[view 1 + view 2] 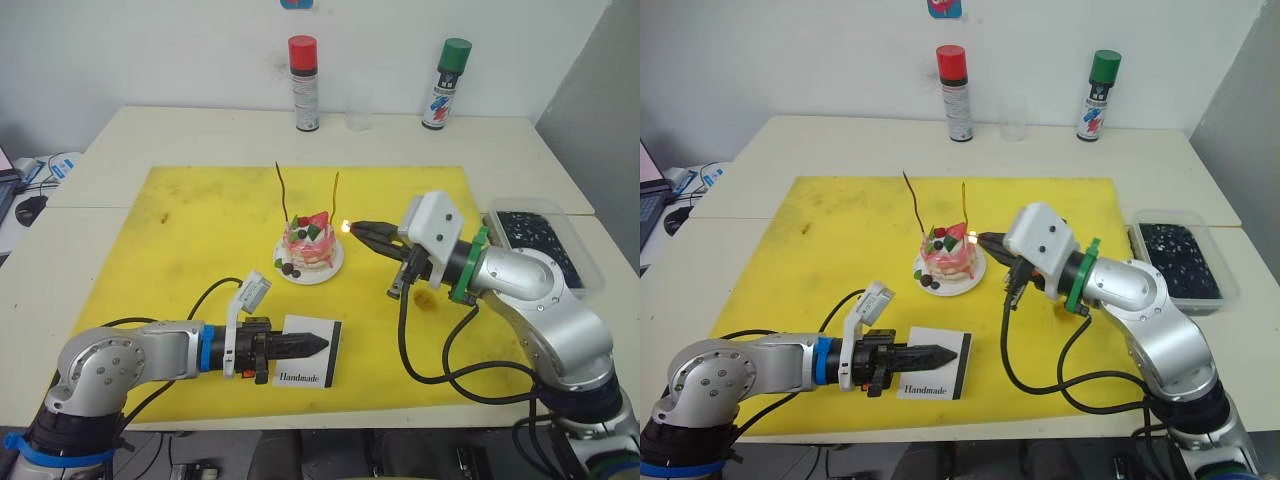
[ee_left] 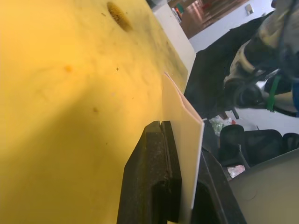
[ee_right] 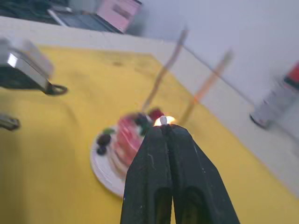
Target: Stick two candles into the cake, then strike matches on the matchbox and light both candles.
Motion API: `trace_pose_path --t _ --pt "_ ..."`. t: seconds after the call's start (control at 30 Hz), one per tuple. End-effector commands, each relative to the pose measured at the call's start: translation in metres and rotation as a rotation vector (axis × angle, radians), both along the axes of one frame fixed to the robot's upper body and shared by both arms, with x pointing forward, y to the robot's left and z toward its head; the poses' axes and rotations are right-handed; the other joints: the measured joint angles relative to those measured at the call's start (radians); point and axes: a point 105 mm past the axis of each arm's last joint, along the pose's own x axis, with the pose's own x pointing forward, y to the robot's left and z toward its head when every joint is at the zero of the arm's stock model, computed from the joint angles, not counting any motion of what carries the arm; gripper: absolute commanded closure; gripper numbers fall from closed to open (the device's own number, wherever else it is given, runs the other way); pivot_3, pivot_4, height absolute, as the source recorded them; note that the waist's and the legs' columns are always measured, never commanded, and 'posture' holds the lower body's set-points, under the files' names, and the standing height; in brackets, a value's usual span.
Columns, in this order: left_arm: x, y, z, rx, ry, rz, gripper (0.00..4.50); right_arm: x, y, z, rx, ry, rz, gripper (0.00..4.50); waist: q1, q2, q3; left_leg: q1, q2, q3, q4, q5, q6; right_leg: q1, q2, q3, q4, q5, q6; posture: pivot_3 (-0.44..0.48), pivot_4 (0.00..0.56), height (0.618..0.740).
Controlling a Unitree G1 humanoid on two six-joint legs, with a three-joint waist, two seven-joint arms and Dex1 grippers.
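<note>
Matchbox (image 1: 308, 351), flat white card, sits nearest on my yellow mat (image 1: 180, 230), clamped edge-on in left gripper (image 1: 322, 346). Mid-mat, right gripper (image 1: 358, 229) is pinched shut on a lit match (image 1: 346, 227); its stick is hidden, I only see flame. Cake (image 1: 308, 248) on white plate (image 1: 330, 268) holds both thin wavy candles (image 1: 283, 194).

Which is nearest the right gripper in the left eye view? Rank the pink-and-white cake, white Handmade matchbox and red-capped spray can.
From the right gripper:
1. Pink-and-white cake, just to its left.
2. White Handmade matchbox, at the mat's near edge, in the left gripper.
3. Red-capped spray can, at the table's back.
</note>
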Motion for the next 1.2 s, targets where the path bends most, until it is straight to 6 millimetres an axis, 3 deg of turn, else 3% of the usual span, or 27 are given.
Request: trace_pose_path --t 0.03,0.2,0.33,0.67,1.2 --pt "-0.003 0.0 0.006 0.003 -0.049 -0.011 4.5 -0.002 0.021 0.029 -0.004 -0.102 0.08 4.47 -0.001 0.0 0.0 0.0 0.0 0.0 0.0 0.0 0.0 0.0 0.0 0.0 0.0 0.0 0.0 0.0 0.15 0.74" --pt "0.0 -0.004 0.004 -0.003 -0.06 0.001 4.5 0.039 0.044 0.06 -0.048 -0.257 -0.002 4.47 0.0 0.0 0.0 0.0 0.0 0.0 0.001 0.0 0.0 0.0 0.0 0.0 0.001 0.001 0.0 0.0 0.15 0.74" --pt "0.001 -0.007 0.003 -0.007 -0.067 0.001 4.5 0.056 0.053 0.059 -0.09 -0.293 -0.017 4.47 0.005 0.0 0.0 -0.001 -0.001 0.001 0.0 0.0 0.0 0.0 -0.001 0.0 -0.001 0.0 -0.001 0.0 0.15 0.74" --pt "0.003 -0.009 0.002 -0.013 -0.083 0.021 4.5 0.063 0.064 0.043 -0.136 -0.313 0.014 4.47 0.002 0.0 0.0 -0.001 0.0 0.0 -0.002 0.0 0.0 -0.001 0.0 -0.001 0.0 0.0 -0.001 0.0 0.15 0.74" --pt "0.007 -0.007 0.002 -0.008 -0.097 0.037 4.5 0.067 0.068 0.061 -0.113 -0.364 -0.001 4.47 0.001 0.0 0.0 -0.001 0.0 0.0 -0.001 0.0 0.0 -0.001 -0.001 -0.001 0.001 0.0 -0.001 0.0 0.15 0.74"
